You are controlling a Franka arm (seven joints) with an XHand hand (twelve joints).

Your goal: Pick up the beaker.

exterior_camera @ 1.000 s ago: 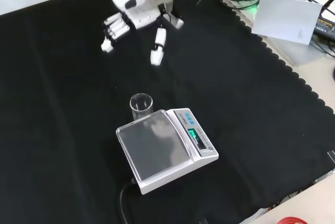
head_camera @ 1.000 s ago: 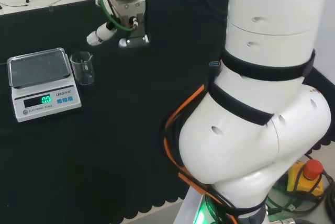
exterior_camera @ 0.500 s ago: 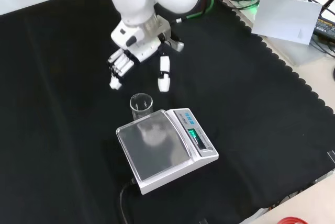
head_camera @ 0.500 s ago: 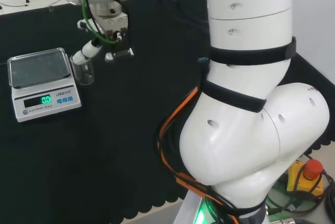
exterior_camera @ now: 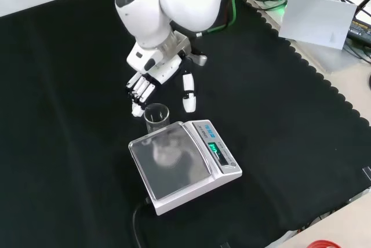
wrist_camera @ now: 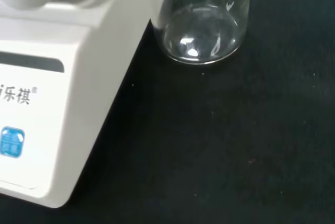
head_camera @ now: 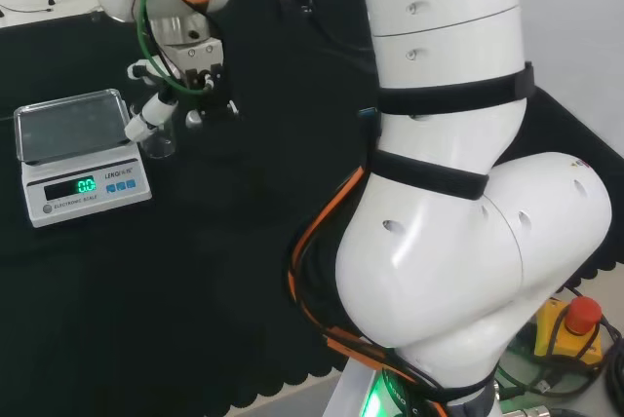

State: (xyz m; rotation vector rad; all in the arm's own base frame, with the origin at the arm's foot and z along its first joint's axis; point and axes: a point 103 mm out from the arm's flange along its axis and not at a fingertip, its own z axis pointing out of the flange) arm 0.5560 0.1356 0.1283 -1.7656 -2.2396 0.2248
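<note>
A clear glass beaker (exterior_camera: 156,117) stands upright and empty on the black cloth, right beside the scale. In the head view the beaker (head_camera: 159,141) is partly behind the hand. The hand (exterior_camera: 155,76) hangs just above and beyond the beaker, open, its fingers (exterior_camera: 139,90) reaching down on one side of the rim and its thumb (exterior_camera: 188,92) on the other, apart from the glass. In the head view the hand (head_camera: 185,74) sits over the beaker with a finger (head_camera: 144,123) across it. The wrist view has the beaker (wrist_camera: 204,20) close, next to the scale's casing.
A white digital scale (exterior_camera: 185,167) with a lit green display stands on the cloth touching the beaker's near side; its pan (head_camera: 70,125) is bare. Cables, a paper sheet (exterior_camera: 317,19) and a red button box (head_camera: 575,324) lie off the cloth's edges.
The hand has travelled toward the scale and come down, from well away from the beaker to straddling it. The beaker and scale have stayed put.
</note>
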